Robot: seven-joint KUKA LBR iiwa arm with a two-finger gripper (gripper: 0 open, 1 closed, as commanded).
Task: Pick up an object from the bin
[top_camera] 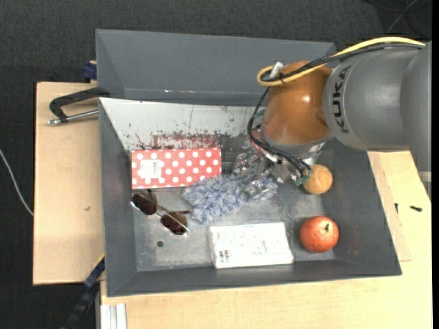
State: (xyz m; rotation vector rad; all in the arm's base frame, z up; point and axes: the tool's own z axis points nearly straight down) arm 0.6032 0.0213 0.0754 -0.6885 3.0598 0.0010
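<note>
Grey metal bin (pixel 115 204), matte slanted walls, and a scuffed floor with dark reddish speckles along the back edge. The arm (pixel 384 94) comes in from the right: a smooth grey cylinder, then a glossy rounded orange cover (pixel 295 112) at the wrist, with a yellow cable (pixel 357 50) looping over the top.

The gripper (pixel 259 175) is a cluster of shiny metal parts and thin wires below the cover, low in the middle of the bin. It sits at the upper right end of a crumpled cloth (pixel 216 196), which is blue-grey and white, soft, nubbly and bunched into an irregular lump. Metal and fabric overlap there. Cannot tell if the gripper is open or closed, or whether it has any of the cloth. The cloth lies mid-floor, running diagonally from the gripper down to the left.

Other items:
- A flat rectangular box (pixel 177 167), red with white polka dots and a pale label at its left end. It lies at the back left, touching the cloth's upper edge.
- Sunglasses (pixel 161 213) with dark lenses and a thin frame, just left of the cloth.
- A white rectangular carton (pixel 250 245) with rounded corners and small dark print, at the front centre, near the cloth.
- A red apple (pixel 319 234), round, glossy and mottled with yellow, at the front right, beside the carton.
- A small round tan-orange fruit (pixel 317 180) with dull skin, just right of the gripper.
</note>
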